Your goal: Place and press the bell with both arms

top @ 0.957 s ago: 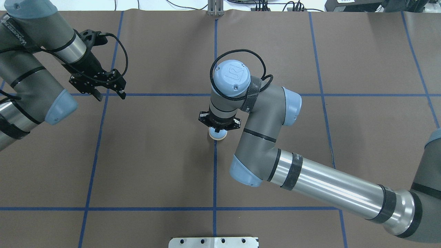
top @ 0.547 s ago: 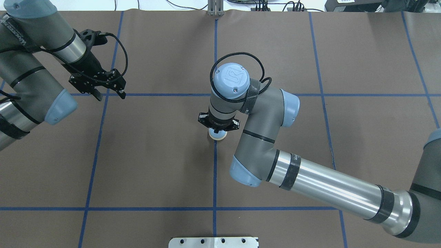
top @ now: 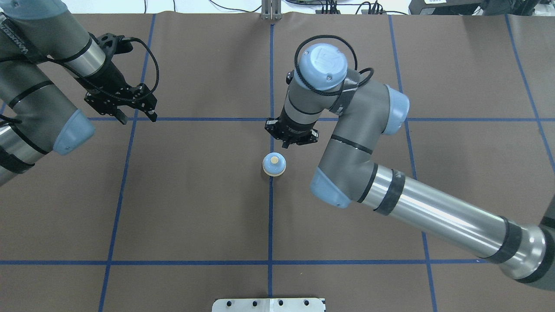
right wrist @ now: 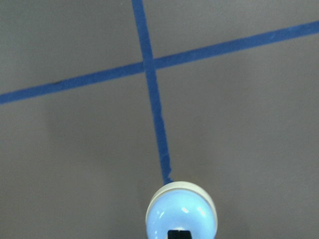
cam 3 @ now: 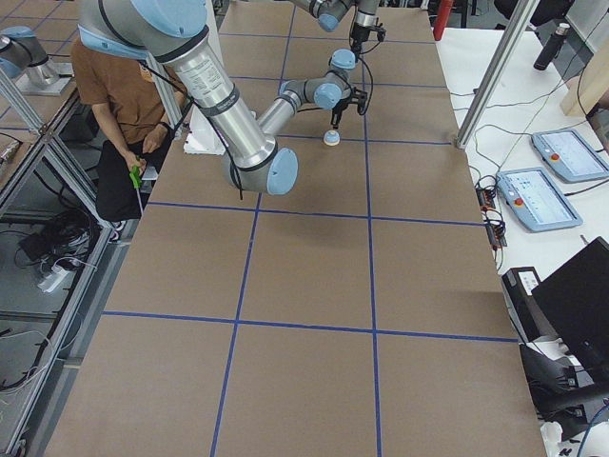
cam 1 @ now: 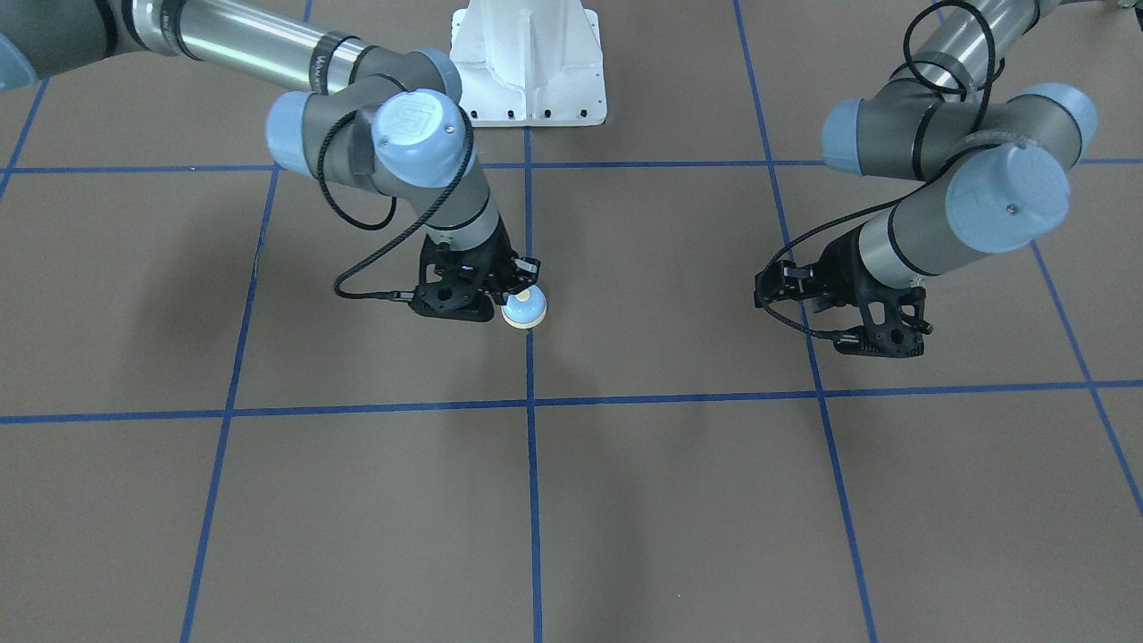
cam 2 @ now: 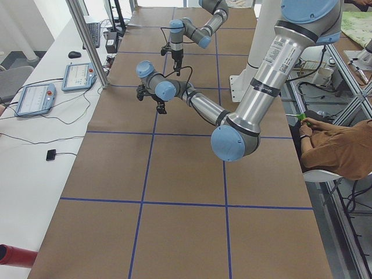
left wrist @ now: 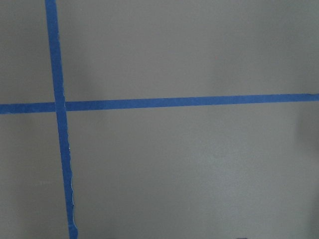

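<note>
The light-blue bell (top: 274, 164) with its cream button stands free on the centre blue line; it also shows in the front view (cam 1: 524, 309) and at the bottom of the right wrist view (right wrist: 182, 213). My right gripper (top: 291, 144) hangs above the table just beyond the bell, apart from it. Its fingertips (right wrist: 178, 234) show together, shut and empty. My left gripper (top: 137, 117) is open and empty, far to the left over a line crossing; in the front view (cam 1: 839, 321) it is at the right.
Brown table cover (top: 195, 208) with a blue tape grid. The white pedestal (cam 1: 527, 62) stands at the robot's edge. The right arm's forearm (top: 433, 221) stretches over the right half. A seated person (cam 3: 124, 114) is beside the table.
My right gripper has lifted off the bell and moved toward the far side, uncovering the whole bell. The bell has stayed in place. My left gripper has shifted slightly.
</note>
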### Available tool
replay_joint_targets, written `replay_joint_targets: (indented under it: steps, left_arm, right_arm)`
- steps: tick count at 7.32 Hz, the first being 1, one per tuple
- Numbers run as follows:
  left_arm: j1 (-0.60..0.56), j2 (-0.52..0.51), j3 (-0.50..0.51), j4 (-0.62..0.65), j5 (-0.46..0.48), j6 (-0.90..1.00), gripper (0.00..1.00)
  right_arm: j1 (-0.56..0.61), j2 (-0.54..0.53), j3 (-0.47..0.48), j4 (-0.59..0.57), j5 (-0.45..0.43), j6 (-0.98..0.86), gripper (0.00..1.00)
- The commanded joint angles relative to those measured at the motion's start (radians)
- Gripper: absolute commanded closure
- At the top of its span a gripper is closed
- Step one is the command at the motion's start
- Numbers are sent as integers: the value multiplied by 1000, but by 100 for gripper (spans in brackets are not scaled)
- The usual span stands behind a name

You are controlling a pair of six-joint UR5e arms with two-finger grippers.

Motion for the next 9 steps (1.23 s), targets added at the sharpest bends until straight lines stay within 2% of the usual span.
replay_joint_targets:
  steps: [1,2,3,4,5,7,9]
  left_arm:
    - [-35,83,-60,-1,-1,54,15]
    - [-72,130,-78,-1,-1,120,15]
    - [-119,168,-81,-1,1,219,15]
    - [-171,231,-94,-1,3,335,14]
    - [-242,302,-98,-4,6,467,10]
    - [-367,388,-74,-3,64,702,1]
    - [-498,396,33,-3,76,909,1]
  right_arm:
    - [148,-234,153,4,106,-238,100]
    - [241,-302,159,5,175,-363,100]
    - [338,-389,173,9,192,-477,100]
    - [436,-442,167,-1,226,-619,93]
    - [504,-498,166,5,260,-693,1]
    - [631,-569,155,-4,280,-892,0]
    - [733,-588,95,-43,279,-1089,0]
